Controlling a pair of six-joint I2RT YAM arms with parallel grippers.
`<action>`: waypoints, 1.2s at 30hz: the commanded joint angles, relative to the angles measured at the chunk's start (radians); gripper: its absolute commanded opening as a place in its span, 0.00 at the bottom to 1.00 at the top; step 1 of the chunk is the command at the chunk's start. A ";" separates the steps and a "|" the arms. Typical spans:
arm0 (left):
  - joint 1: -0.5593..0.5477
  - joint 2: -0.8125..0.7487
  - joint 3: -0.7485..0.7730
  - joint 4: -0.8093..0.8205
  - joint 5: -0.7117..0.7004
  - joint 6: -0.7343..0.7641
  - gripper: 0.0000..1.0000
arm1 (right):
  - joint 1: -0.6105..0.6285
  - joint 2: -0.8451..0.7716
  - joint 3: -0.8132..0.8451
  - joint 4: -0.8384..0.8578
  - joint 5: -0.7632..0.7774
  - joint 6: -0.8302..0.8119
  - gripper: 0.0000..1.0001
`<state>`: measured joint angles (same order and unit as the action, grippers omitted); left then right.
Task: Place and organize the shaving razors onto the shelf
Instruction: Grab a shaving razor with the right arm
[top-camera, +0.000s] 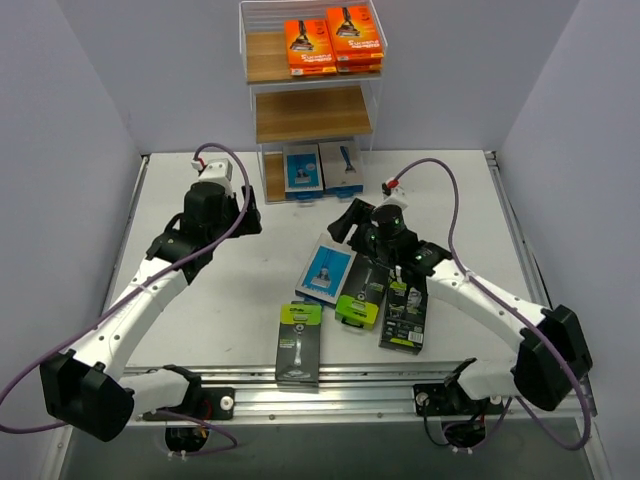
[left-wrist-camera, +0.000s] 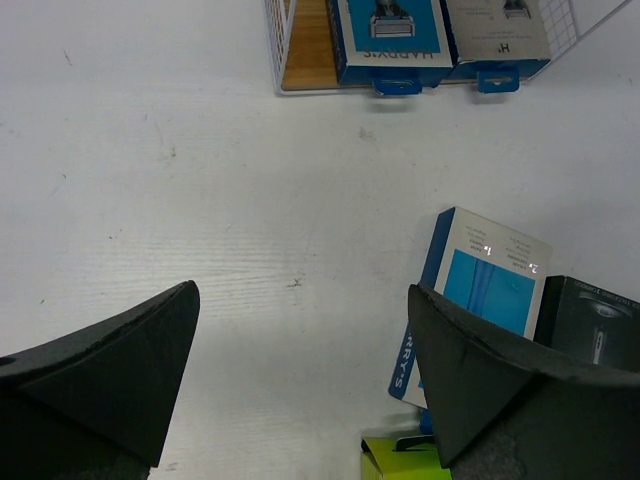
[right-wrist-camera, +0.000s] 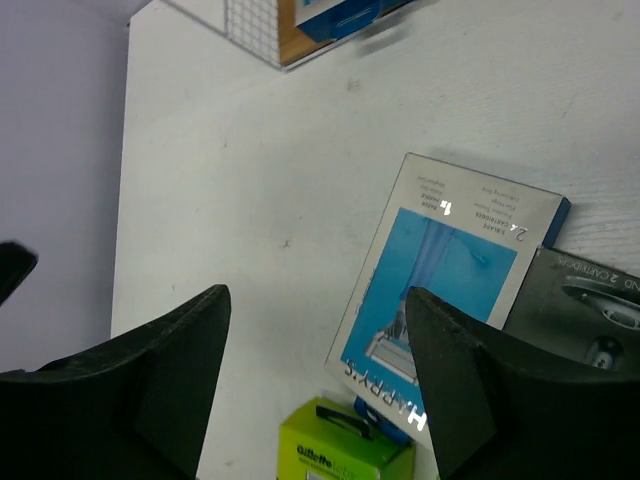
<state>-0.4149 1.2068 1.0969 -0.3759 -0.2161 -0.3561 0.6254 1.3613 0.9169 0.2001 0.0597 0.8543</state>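
**The right tool (right-wrist-camera: 318, 300) hung over a blue pack (right-wrist-camera: 450, 270), on its way to the black pack at the front left.**

On the white counter (top-camera: 250, 300), four razor packs lay in a bunch near the front, not yet put away. The shelf (top-camera: 310, 115) at the back had orange packs (top-camera: 333, 42) on its top board, nothing on the middle board, and two more blue packs (top-camera: 322, 168) on the bottom board. The right tool's two fingers were apart, with nothing in them. The left tool (left-wrist-camera: 303, 290) was wide apart too, holding nothing, over bare counter. I think the next move was to go down, close on that black pack's edges, and carry it to the shelf. Three black packs (top-camera: 404, 315) lay close by the blue pack. The blue pack said "HARRY'S". One green top (right-wrist-camera: 330, 450) said "Gillette".
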 joint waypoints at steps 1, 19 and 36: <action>-0.002 0.004 0.098 -0.082 -0.032 0.020 0.94 | 0.048 -0.112 -0.016 -0.158 0.022 -0.158 0.63; 0.021 -0.207 -0.065 -0.057 -0.178 0.144 0.94 | 0.657 -0.116 -0.220 -0.226 0.189 0.064 0.57; 0.008 -0.227 -0.083 -0.046 -0.146 0.143 0.94 | 0.640 0.223 -0.104 -0.002 0.138 0.005 0.52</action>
<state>-0.4007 0.9882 0.9989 -0.4458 -0.3717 -0.2203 1.2892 1.5116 0.7563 0.1455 0.1936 0.9169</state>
